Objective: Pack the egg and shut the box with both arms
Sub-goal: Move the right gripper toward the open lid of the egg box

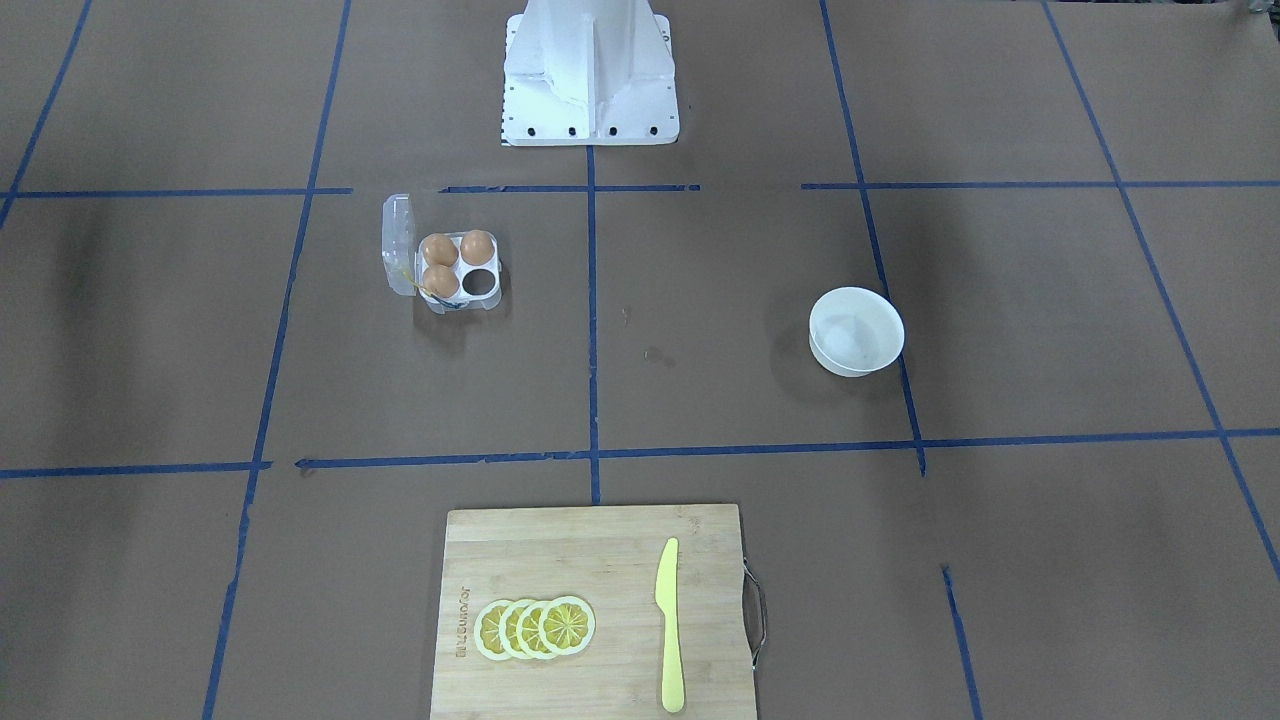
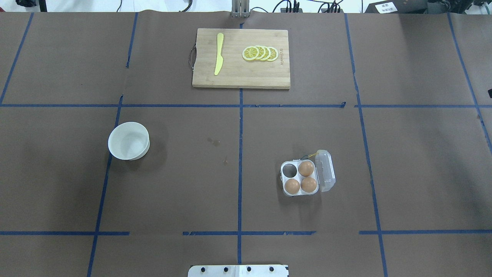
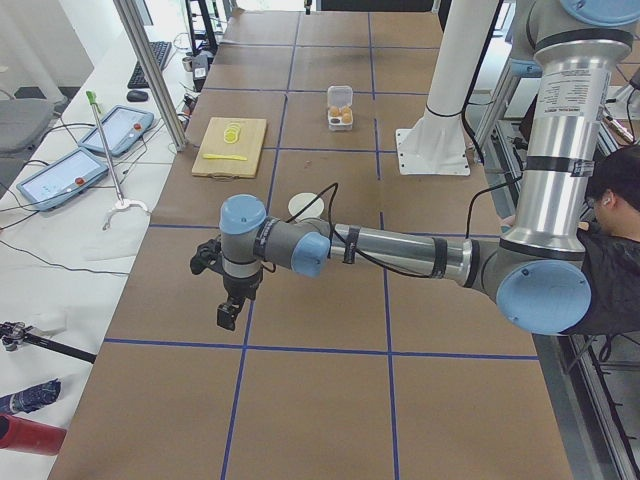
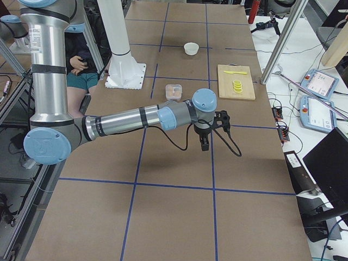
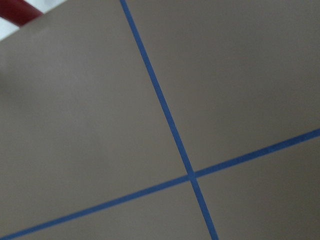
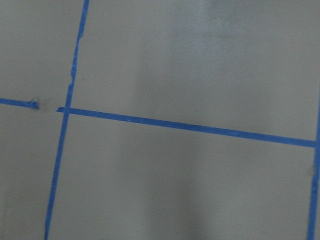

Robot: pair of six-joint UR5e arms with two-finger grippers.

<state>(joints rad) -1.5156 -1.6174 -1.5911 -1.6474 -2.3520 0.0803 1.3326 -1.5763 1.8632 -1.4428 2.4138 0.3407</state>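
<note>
The box [image 2: 303, 177] sits open right of the table's centre line, its clear lid [image 2: 325, 170] swung out to the right. Three light-brown eggs [image 2: 306, 168] fill three cups; the far-left cup [image 2: 289, 170] is empty. The box also shows in the front view [image 1: 455, 270]. My left gripper [image 3: 228, 312] hangs over bare table at the left end, far from the box. My right gripper [image 4: 204, 144] hangs over bare table at the right end. I cannot tell whether either is open or shut. Both wrist views show only brown paper and blue tape, save for something red and white in a corner of the left one.
A white bowl [image 2: 128, 140] stands left of centre; I see no egg in it. A wooden cutting board [image 2: 241, 79] at the far edge carries a yellow knife [image 2: 219, 57] and lemon slices [image 2: 260, 53]. The white pedestal [image 1: 590, 80] stands at the robot's side.
</note>
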